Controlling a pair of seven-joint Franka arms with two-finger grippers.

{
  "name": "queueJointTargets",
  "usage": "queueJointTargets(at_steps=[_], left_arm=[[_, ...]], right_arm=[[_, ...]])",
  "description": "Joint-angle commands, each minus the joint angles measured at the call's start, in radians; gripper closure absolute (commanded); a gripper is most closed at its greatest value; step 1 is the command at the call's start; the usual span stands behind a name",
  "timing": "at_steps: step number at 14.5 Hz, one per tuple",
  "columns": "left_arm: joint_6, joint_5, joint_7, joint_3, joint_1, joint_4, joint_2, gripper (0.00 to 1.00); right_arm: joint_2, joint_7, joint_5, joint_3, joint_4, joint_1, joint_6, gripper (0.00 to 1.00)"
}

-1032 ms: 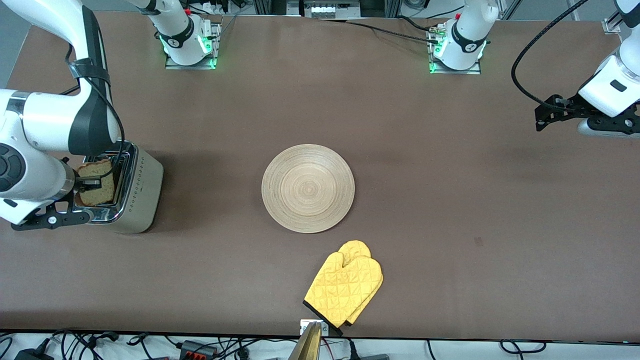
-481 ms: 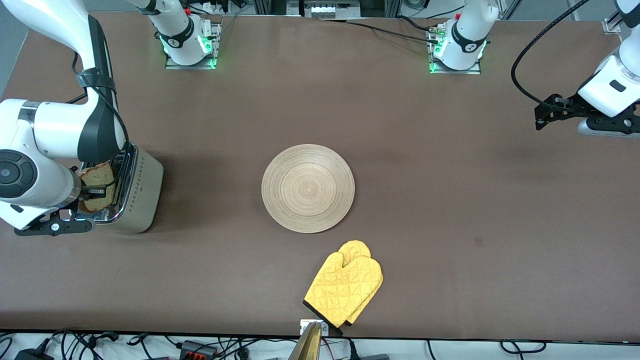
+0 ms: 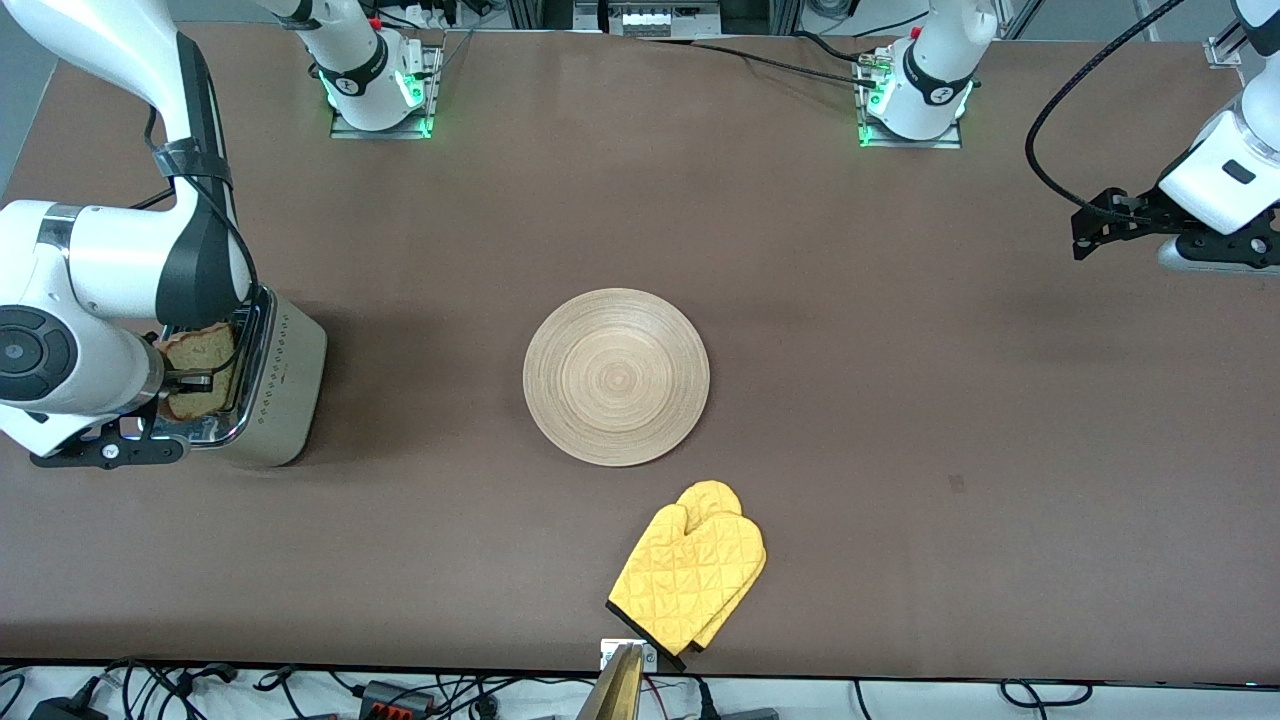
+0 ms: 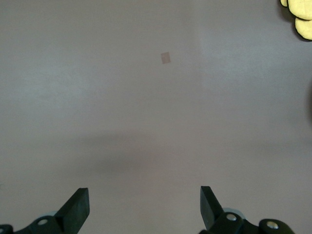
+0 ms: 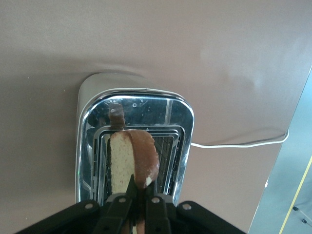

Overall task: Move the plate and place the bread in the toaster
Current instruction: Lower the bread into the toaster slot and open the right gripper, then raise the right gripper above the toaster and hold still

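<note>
At the right arm's end of the table stands the toaster (image 3: 270,385), chrome top (image 5: 181,129) facing up. My right gripper (image 3: 188,380) is shut on the bread (image 3: 200,368), a brown slice held on edge directly over the toaster's slots; in the right wrist view the bread (image 5: 134,158) hangs above the slot opening, pinched at its upper edge by the right gripper (image 5: 141,197). The round light-wood plate (image 3: 616,376) lies bare at the table's middle. My left gripper (image 4: 145,207) waits open over bare table at the left arm's end, nothing between its fingers.
A yellow oven mitt (image 3: 690,575) lies nearer the front camera than the plate, close to the table's front edge. The toaster's white cord (image 5: 243,144) trails off over the table edge. Both arm bases (image 3: 375,85) stand along the table's back edge.
My right gripper has lowered the bread a little toward the toaster slots and shifted slightly. The left arm has hardly moved.
</note>
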Motion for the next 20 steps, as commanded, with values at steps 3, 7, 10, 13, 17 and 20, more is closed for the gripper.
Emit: queueJointTargets(at_steps=[3,7,10,13,17,20], left_arm=[[-0.022,0.005,-0.003,0.001,0.000,0.026,0.007,0.00],[-0.021,0.005,-0.002,0.001,0.000,0.026,0.007,0.00],[-0.022,0.003,-0.002,0.001,0.001,0.026,0.007,0.00],[-0.022,0.003,-0.002,0.001,0.001,0.026,0.007,0.00],[-0.022,0.003,-0.003,-0.001,0.000,0.026,0.007,0.00],[-0.022,0.005,-0.003,0.001,0.001,0.026,0.007,0.00]], right_arm=[[-0.007,0.017,-0.005,0.004,-0.007,-0.002,-0.007,0.81],[-0.025,0.011,-0.002,0.010,-0.002,0.003,-0.050,0.15],[-0.068,0.006,0.038,0.010,0.001,0.004,-0.121,0.04],[-0.107,0.003,0.039,0.010,0.003,0.004,-0.177,0.00],[-0.154,0.001,0.194,-0.004,0.013,-0.006,-0.205,0.00],[-0.154,0.000,0.323,-0.004,0.053,-0.016,-0.211,0.00]])
